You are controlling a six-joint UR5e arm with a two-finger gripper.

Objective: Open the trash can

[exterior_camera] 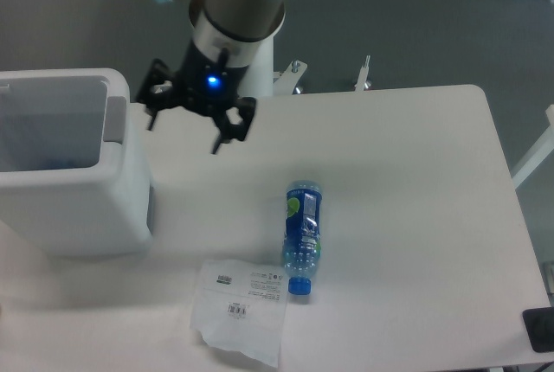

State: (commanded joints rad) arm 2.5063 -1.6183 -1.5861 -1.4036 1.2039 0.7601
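The trash can (pixel 82 208) is a large boxy white bin at the table's left edge. Its top stands open, so I see down into its hollow inside; a grey strip runs along its right rim. My gripper (pixel 185 120) hangs just right of the can's top right corner, apart from it. The jaws are spread wide with nothing between them. One finger (pixel 154 105) is near the can, the other finger (pixel 227 130) is over the table.
A blue-capped plastic bottle (pixel 303 235) lies on its side mid-table. A clear plastic bag with printed labels (pixel 240 307) lies near the front edge. The robot's white base post (pixel 260 69) stands behind the table.
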